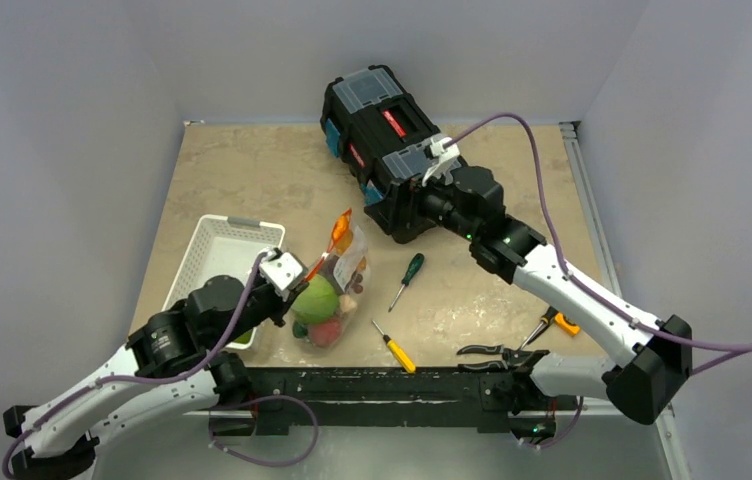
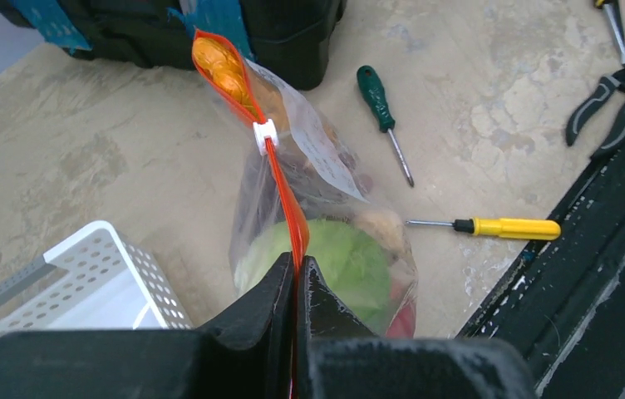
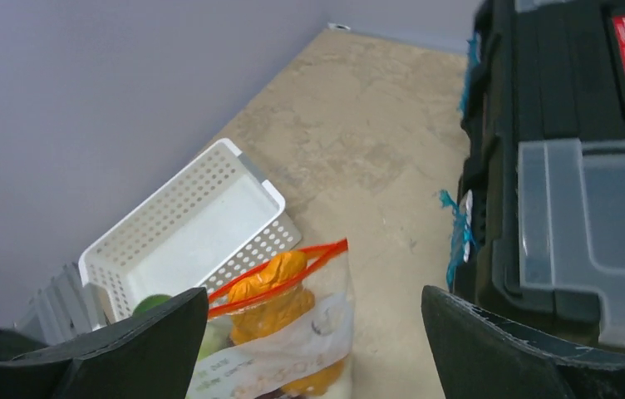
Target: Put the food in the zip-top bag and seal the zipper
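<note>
Left claw: pinched fully closed on near end of zipper, holding zip-top bag upright, orange-red strip taut and running away toward black toolbox. Likely reason: anchoring one end for dragging white slider tab along the strip. Slider roughly midway. Strip between claw and slider pressed into one line; beyond slider spread apart, orange croissant-like piece bulging into the gap. Judged: seal partly done, far stretch not yet closed.

Right claw: spread wide, gripping nothing, hovering above far end of bag, just beside toolbox. Probably lined up for slider or far corner.

Bag position: on tabletop, between white slotted basket and green-handled screwdriver, bottom resting on surface, top carried by left claw. Inside: pale green cabbage low down, something pink-red beneath, pale lump beside, rest too blurred to name. White label patch on side facing the screwdrivers.

Green round piece at basket's near end, mostly hidden by a finger; cannot tell whether inside basket or bag.

Around: yellow-handled screwdriver near bag's bottom, black pliers well apart to the right. Neither in slider's path.

In the way: orange croissant-like piece crowding the open mouth, risk of slider jamming there. Toolbox close behind far end, little room for right claw. Floppy plastic, likely to sag without left grip.
</note>
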